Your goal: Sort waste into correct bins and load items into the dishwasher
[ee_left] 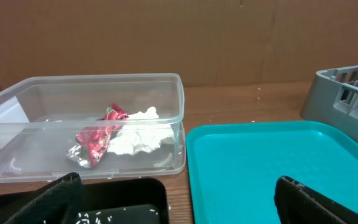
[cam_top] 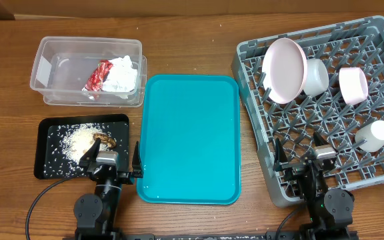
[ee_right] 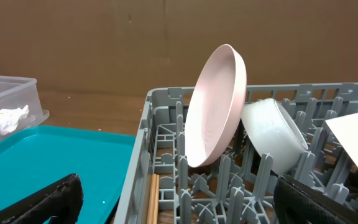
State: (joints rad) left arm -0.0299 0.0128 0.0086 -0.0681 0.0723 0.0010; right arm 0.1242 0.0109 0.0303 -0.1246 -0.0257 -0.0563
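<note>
A pink plate (cam_top: 283,70), white bowl (cam_top: 315,77), pink cup (cam_top: 353,85) and white cup (cam_top: 374,135) are standing in the grey dish rack (cam_top: 265,133) at right, while a red wrapper (cam_top: 99,75) and tissue (cam_top: 122,75) are lying in the clear bin (cam_top: 62,67) far left; a teal tray (cam_top: 191,133) is sitting between, as the left gripper (cam_top: 114,157) and right gripper (cam_top: 300,157) are hovering near, jaws spread wide

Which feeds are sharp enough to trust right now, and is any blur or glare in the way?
Overhead: evenly lit, sharp, only faint sheen on the teal tray. Left wrist: clear bin and the wrapper in it crisp; left fingers are dark, soft blurs in the bottom corners. Right wrist: pink plate sharp, right fingers blurred, white cup at the right edge washed out.
</note>
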